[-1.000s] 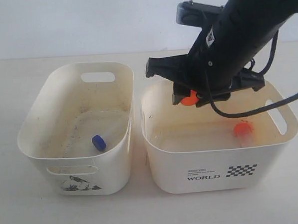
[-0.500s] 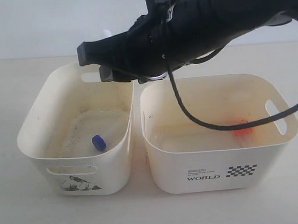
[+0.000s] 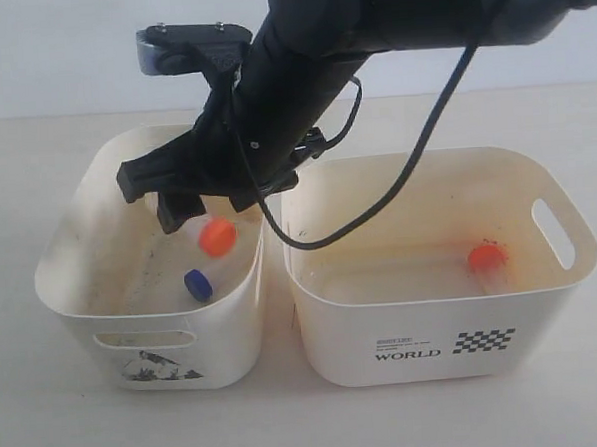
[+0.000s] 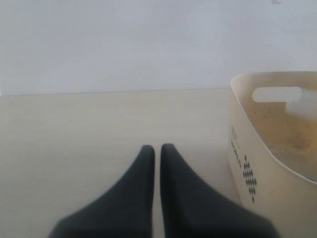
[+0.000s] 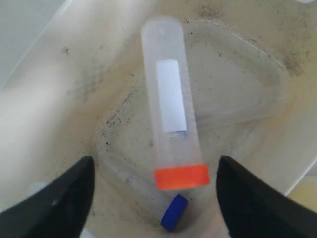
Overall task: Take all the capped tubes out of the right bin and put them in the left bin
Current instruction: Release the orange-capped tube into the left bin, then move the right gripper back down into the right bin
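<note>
One orange-capped tube (image 5: 171, 114) loose between the wide-spread fingers (image 5: 64, 193) of the right gripper (image 5: 153, 166), touching neither, inside the left bin (image 3: 88, 214). Just past its cap, lower down, the blue-capped tube (image 5: 174, 212). Well off to that gripper's side, in the right bin (image 3: 497, 183), a second orange-capped tube (image 3: 488, 258). Pressed closed on nothing, the left gripper (image 4: 157, 148), left bin just beside it.
</note>
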Action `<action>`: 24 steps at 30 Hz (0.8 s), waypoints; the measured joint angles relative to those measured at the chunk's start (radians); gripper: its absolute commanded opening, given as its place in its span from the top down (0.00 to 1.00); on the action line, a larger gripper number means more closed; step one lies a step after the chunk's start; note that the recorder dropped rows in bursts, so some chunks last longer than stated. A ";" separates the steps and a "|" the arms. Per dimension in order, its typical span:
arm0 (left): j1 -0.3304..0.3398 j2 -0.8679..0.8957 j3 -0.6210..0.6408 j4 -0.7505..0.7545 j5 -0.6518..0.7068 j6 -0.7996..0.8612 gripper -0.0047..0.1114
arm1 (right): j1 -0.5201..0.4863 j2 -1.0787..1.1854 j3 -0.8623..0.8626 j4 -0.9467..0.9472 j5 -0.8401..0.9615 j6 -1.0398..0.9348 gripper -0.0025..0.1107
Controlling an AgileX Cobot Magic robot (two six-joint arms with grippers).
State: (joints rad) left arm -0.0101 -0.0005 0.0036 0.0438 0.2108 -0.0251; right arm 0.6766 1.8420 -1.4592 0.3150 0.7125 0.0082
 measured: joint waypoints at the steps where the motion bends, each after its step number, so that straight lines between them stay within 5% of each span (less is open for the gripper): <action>1: 0.000 0.000 0.000 0.000 0.000 0.000 0.92 | 0.000 0.001 -0.002 -0.001 -0.002 0.000 0.34; 4: 0.000 0.000 0.000 0.000 0.000 0.000 0.92 | 0.000 0.002 -0.004 -0.002 -0.004 0.003 0.53; 8: 0.000 0.000 0.000 0.000 0.000 0.000 0.92 | 0.000 0.000 -0.004 -0.002 0.013 0.018 0.97; 15: 0.000 0.000 0.000 0.000 0.000 0.000 0.92 | 0.000 -0.099 -0.020 -0.094 0.134 0.007 0.97; 24: 0.000 0.000 0.000 0.000 0.000 0.000 0.92 | 0.000 -0.205 -0.025 -0.566 0.473 0.460 0.97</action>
State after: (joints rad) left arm -0.0101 -0.0005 0.0036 0.0438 0.2108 -0.0251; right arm 0.6766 1.6371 -1.4846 -0.2510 1.1857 0.4680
